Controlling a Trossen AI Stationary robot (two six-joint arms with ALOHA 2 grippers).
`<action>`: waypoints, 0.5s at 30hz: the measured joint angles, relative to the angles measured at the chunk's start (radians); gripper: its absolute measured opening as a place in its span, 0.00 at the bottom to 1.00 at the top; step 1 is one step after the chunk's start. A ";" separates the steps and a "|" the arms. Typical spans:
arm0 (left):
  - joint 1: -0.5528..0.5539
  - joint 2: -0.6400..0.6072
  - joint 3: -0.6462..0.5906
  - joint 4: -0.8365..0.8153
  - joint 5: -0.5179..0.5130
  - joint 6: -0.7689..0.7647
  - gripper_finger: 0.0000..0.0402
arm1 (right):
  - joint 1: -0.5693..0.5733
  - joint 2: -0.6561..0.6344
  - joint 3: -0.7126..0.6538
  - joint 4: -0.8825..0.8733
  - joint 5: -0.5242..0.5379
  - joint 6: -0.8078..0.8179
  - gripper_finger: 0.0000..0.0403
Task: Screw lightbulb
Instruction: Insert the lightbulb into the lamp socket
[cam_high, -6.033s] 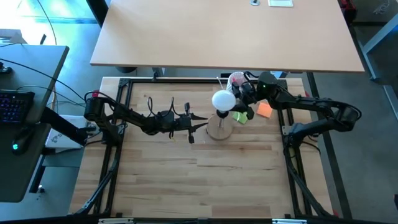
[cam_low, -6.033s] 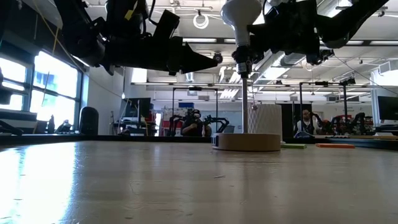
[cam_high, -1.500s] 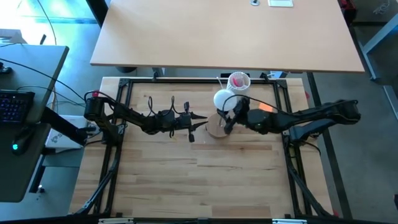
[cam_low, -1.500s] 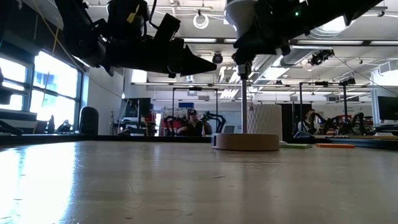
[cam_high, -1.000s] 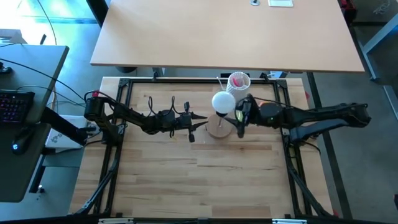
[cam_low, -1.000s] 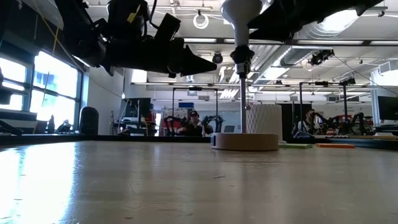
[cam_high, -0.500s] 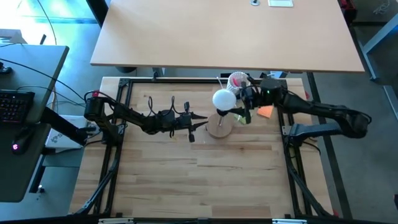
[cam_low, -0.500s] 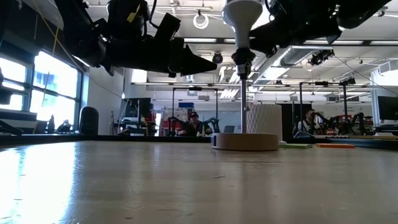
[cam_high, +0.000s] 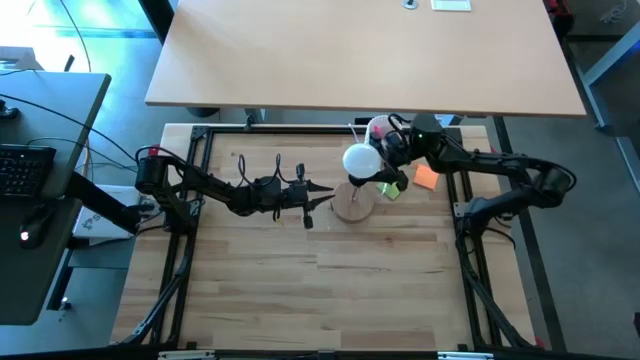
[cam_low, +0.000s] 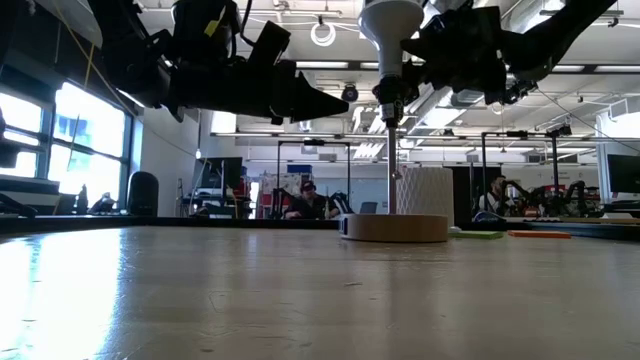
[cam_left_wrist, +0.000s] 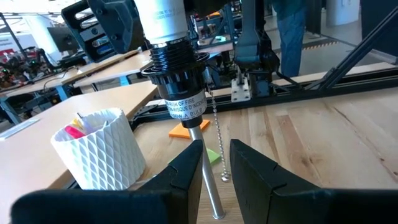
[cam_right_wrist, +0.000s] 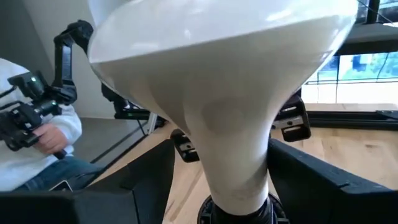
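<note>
Lightbulb (cam_low: 390, 40) upright, globe up, base down.

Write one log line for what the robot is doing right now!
right tool: around lightbulb neck, over socket | left tool: short of lamp pole

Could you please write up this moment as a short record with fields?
bulb: white lightbulb seated in the black socket on a thin metal pole
stand: round wooden base on the table
right gripper: fingers on both sides of the bulb's neck
left gripper: fingers short of the pole; no contact
nearby: white ribbed cup holding pink items, orange and green notes behind the stand
</note>
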 joint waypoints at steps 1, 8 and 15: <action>0.000 0.000 0.000 0.000 0.000 0.000 0.19 | -0.003 0.007 0.000 0.013 -0.006 0.011 0.61; 0.000 0.000 0.000 0.000 0.000 0.000 0.19 | -0.005 0.023 0.000 0.032 0.005 0.012 0.52; 0.000 0.000 0.000 -0.001 0.000 -0.001 0.19 | -0.002 0.023 0.000 0.035 0.039 0.016 0.34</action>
